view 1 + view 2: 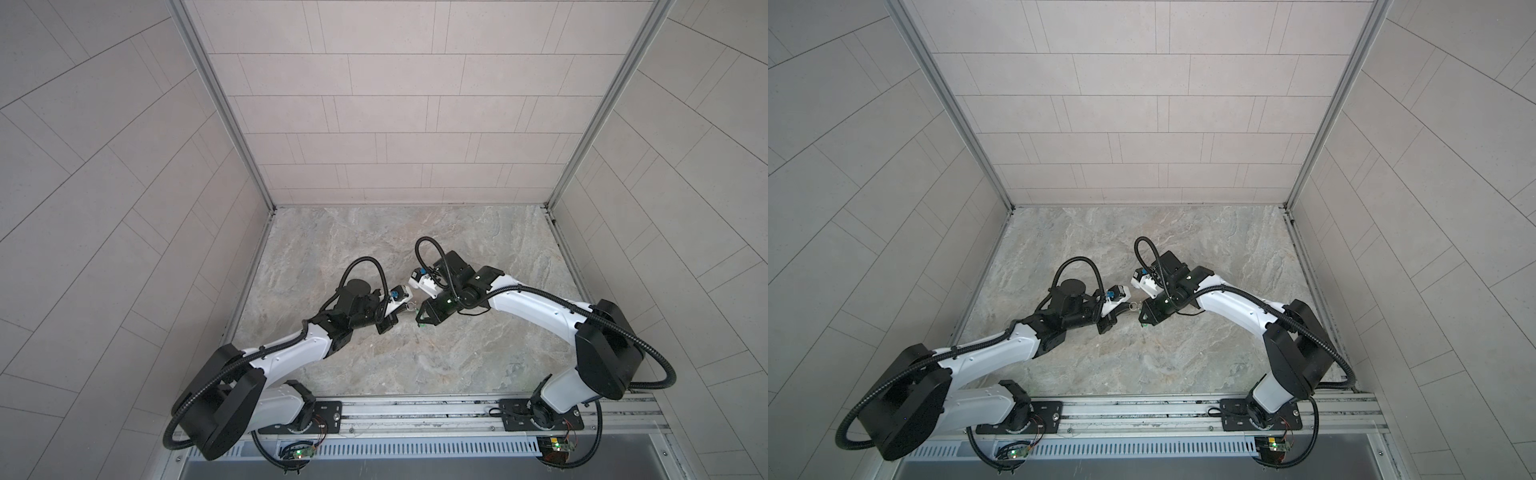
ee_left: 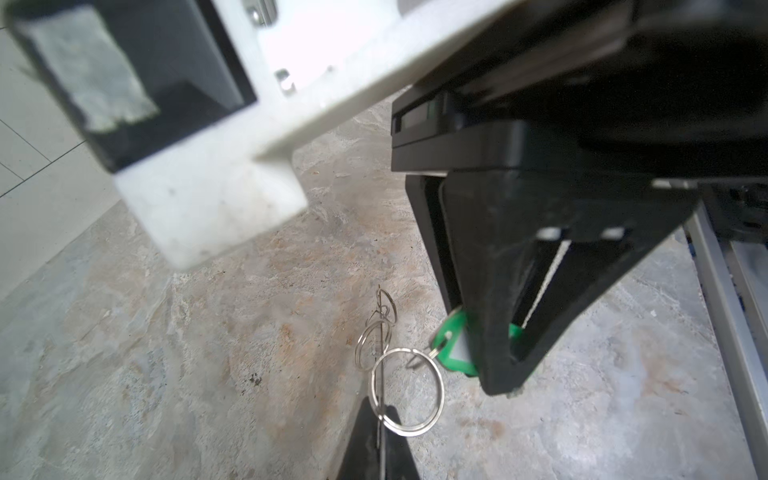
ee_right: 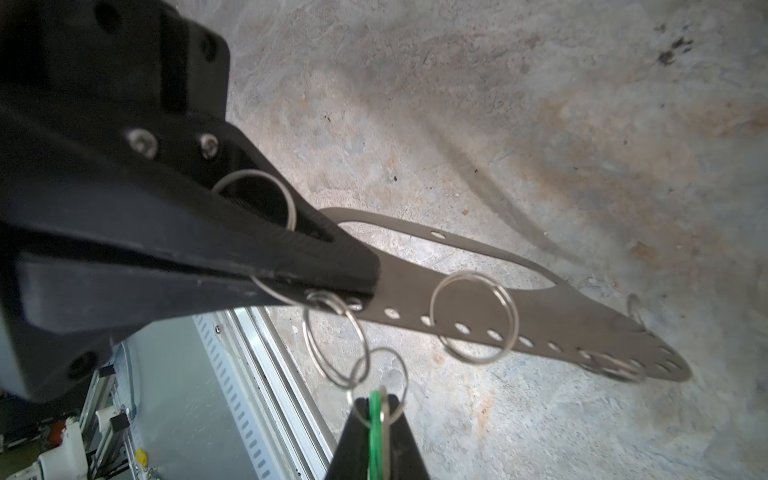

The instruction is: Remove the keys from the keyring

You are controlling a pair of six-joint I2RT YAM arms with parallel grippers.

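I see left gripper (image 3: 368,282) jaws clamped on one end of flat grey oblong slotted metal keyring (image 3: 540,320), over mottled grey stone tabletop (image 3: 498,104). My right gripper (image 2: 492,370) pinches tiny bright green teardrop plastic key tag (image 2: 451,345); squeeze looks tight, though view blurred. Silver wire loops (image 3: 332,340) chain tag to keyring edge.
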